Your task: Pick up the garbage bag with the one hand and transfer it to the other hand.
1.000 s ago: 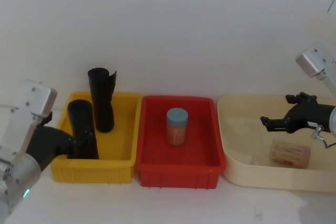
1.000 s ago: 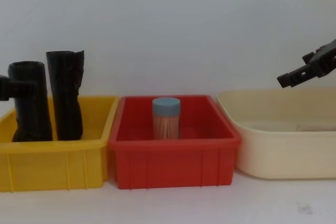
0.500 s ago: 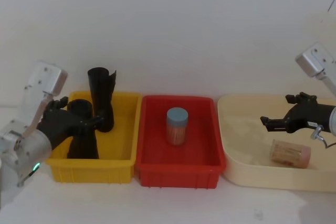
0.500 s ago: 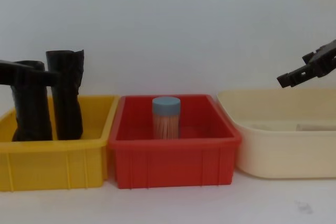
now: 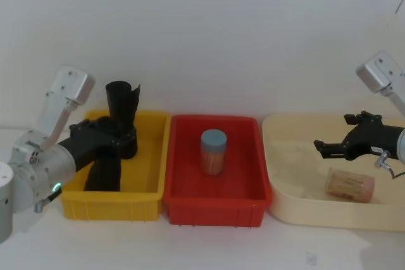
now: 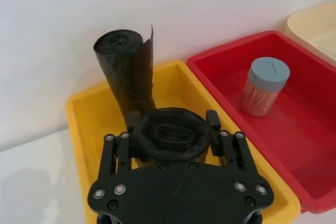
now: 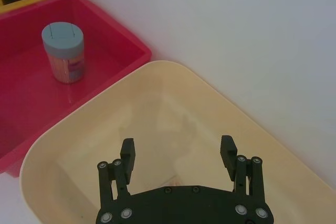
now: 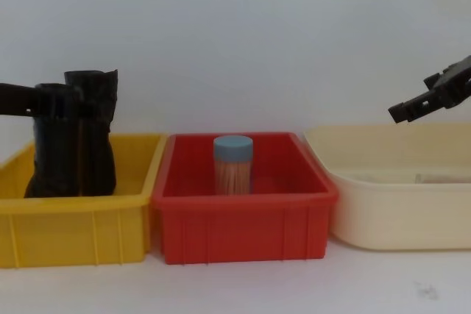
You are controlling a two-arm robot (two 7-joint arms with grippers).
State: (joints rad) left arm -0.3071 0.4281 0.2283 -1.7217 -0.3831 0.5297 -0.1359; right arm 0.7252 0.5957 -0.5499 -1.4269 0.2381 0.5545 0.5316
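Black wrinkled plastic, the short garbage bag roll (image 5: 104,172) leans in the yellow plastic bin (image 5: 111,203) by the left edge of the tabletop (image 5: 209,245), our left gripper (image 6: 172,121) closing round its top, and we fear lifting could topple the taller ragged-topped black roll (image 5: 121,115) just beside it, while our right gripper (image 7: 178,149) hangs wide open.

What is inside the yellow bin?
Two black rolls in the yellow bin: the garbage bag, tilted, the left claw closing around its top, and a taller roll behind it. The floor under them is covered. The right claw hangs open over the cream tub.
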